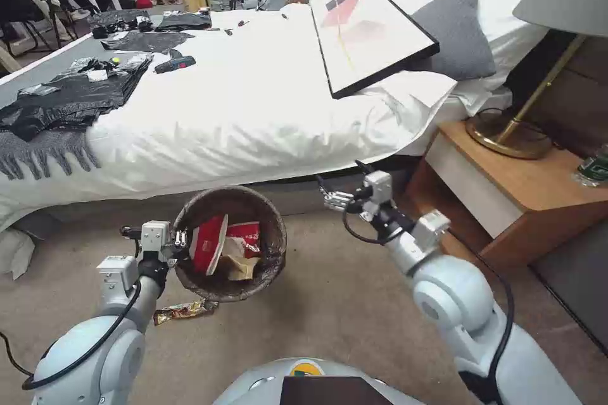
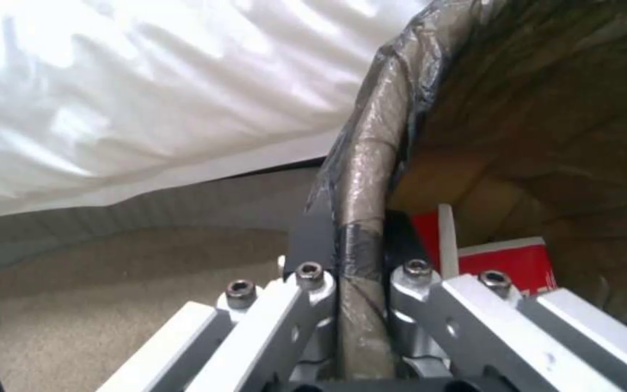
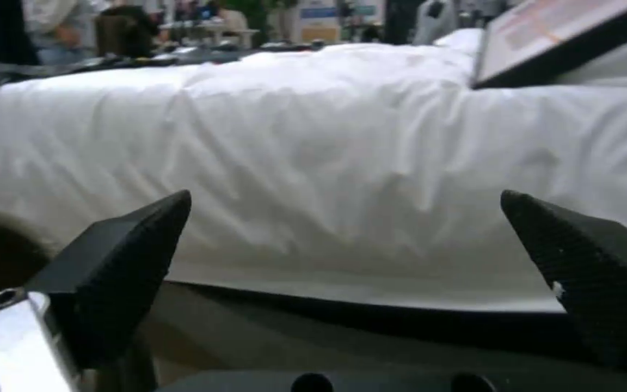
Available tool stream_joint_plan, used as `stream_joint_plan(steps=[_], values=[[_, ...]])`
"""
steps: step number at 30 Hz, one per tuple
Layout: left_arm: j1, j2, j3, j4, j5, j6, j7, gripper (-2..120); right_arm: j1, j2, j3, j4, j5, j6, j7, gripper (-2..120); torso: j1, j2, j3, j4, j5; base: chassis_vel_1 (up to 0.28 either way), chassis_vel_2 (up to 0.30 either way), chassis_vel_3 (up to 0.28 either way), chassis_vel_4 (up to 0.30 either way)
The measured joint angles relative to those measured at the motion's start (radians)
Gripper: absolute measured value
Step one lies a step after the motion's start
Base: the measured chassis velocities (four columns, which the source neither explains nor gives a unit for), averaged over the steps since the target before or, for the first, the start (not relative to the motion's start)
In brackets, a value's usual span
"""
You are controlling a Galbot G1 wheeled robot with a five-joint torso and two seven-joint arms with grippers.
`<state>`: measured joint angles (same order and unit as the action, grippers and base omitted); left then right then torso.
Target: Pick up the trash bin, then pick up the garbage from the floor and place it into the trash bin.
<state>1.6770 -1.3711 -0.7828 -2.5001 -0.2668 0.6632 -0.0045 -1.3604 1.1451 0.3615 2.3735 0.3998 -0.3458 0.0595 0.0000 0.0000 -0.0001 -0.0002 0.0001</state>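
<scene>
Closest to my head camera, my left gripper (image 1: pixel 180 242) pinches the near-left rim of the trash bin (image 1: pixel 269 266), one finger inside and one outside the dark bag folded over the edge; the left wrist view shows those fingers (image 2: pixel 313 239) pressed tight on the liner. I see the bin tipped toward me above the beige carpet (image 1: pixel 329 304), in front of the bed (image 1: pixel 253 114). Inside lie red-and-white packets (image 1: pixel 209 242) and a brown paper bag (image 1: pixel 239 261). A foil snack wrapper (image 1: pixel 183 311) lies on the carpet just below the bin. Further right, my right gripper (image 1: pixel 329 197) hangs empty near the bed's edge, its black fingertips (image 3: pixel 132 239) spread wide. Beside it stands a wooden nightstand (image 1: pixel 519 196).
</scene>
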Motion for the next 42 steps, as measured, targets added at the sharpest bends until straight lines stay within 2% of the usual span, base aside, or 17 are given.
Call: stream_joint_plan(steps=[2, 4, 5, 7, 13, 22, 27, 42], values=[[-0.001, 0.002, -0.001, 0.000, -0.004, 0.000, 0.000, 3, -0.031, 0.028, 0.016, 0.001, -0.037, 0.020, -0.003, 100, 0.000, 0.000, 0.000, 0.0003, 0.0000, 0.000, 0.000, 0.000, 0.000], [-0.005, 0.008, -0.003, 0.000, -0.010, 0.000, 0.001, 3, -0.128, 0.106, 0.052, -0.008, -0.161, 0.117, -0.008, 100, 0.000, 0.000, 0.000, 0.0001, -0.0001, 0.000, 0.000, 0.000, 0.000], [-0.005, 0.008, -0.003, 0.000, -0.010, 0.000, 0.001, 3, -0.128, 0.106, 0.052, -0.008, -0.161, 0.117, -0.008, 100, 0.000, 0.000, 0.000, 0.0001, -0.0001, 0.000, 0.000, 0.000, 0.000], [-0.010, 0.017, -0.006, 0.002, -0.021, 0.000, 0.003, 3, -0.229, 0.173, 0.079, -0.024, -0.273, 0.221, -0.009, 100, 0.000, 0.000, 0.000, -0.0001, -0.0001, 0.000, 0.000, 0.000, 0.000], [-0.011, 0.032, -0.008, 0.008, -0.028, 0.000, 0.019, 3, -0.355, 0.259, 0.106, -0.027, -0.367, 0.329, -0.011, 100, 0.000, 0.000, 0.000, 0.0002, -0.0003, 0.000, 0.000, 0.000, 0.000], [-0.014, 0.040, -0.015, 0.014, -0.033, 0.000, 0.033, 3, -0.470, 0.270, 0.146, -0.034, -0.380, 0.438, -0.003, 100, 0.000, 0.000, 0.000, 0.0001, -0.0001, 0.000, 0.000, 0.000, 0.000], [-0.016, 0.041, -0.014, 0.016, -0.032, 0.001, 0.034, 3, -0.502, 0.271, 0.164, -0.035, -0.379, 0.469, -0.004, 100, 0.000, 0.000, 0.000, 0.0001, -0.0002, 0.000, 0.000, 0.000, 0.000], [-0.009, 0.041, -0.025, 0.015, -0.031, 0.001, 0.043, 3, -0.507, 0.278, 0.202, -0.033, -0.364, 0.473, -0.016, 100, 0.000, 0.000, 0.000, 0.0003, 0.0000, 0.019, 0.019, 0.019, 0.025]])
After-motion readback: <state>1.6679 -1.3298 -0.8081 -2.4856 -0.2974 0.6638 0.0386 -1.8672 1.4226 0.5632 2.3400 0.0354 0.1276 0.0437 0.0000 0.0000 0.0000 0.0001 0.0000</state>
